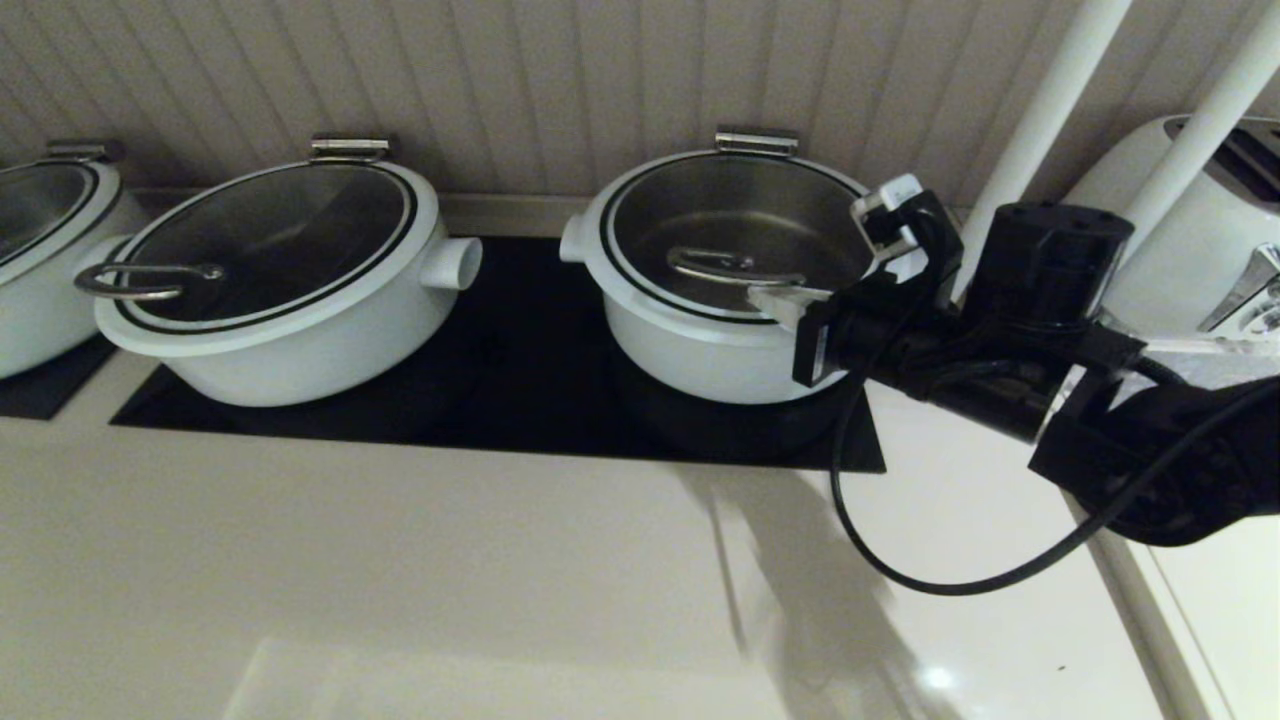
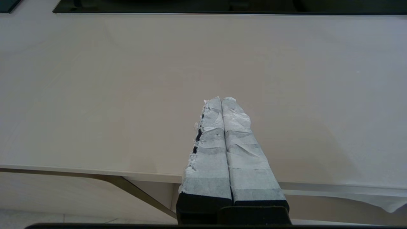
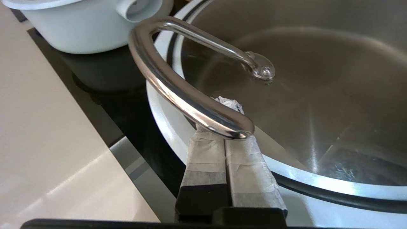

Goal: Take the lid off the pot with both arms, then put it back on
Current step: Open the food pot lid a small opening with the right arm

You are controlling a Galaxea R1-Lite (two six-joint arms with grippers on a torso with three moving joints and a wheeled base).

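On the black cooktop strip at the back of the counter, we have our right gripper reaching in from the right toward the pot that stands in front of us, right of centre. Its taped fingers are pressed together, with nothing between them, and their tips sit under the near end of the steel loop handle on the lid. We judge that this placement is meant to hook or lever the handle from below rather than pinch it, since the curved bar arches over the fingers and crosses just above them. Whether the tape touches the steel we cannot tell from here.

Our left gripper hangs low over the bare near part of the counter, well apart from the pot, its wrapped fingers likewise closed on nothing. We take it that it is waiting, as the lid is not yet lifted and a two-armed lift has not started.

The lid lies flat and seated on the pot, its white rim edged by a thin black ring, its glass showing the steel inside. The handle we see is a bent steel loop set toward the near edge, not a straight bar at the centre. A steel hinge bracket stands at the far rim. A wider white pot with its own loop-handled lid sits to the left on the same strip.
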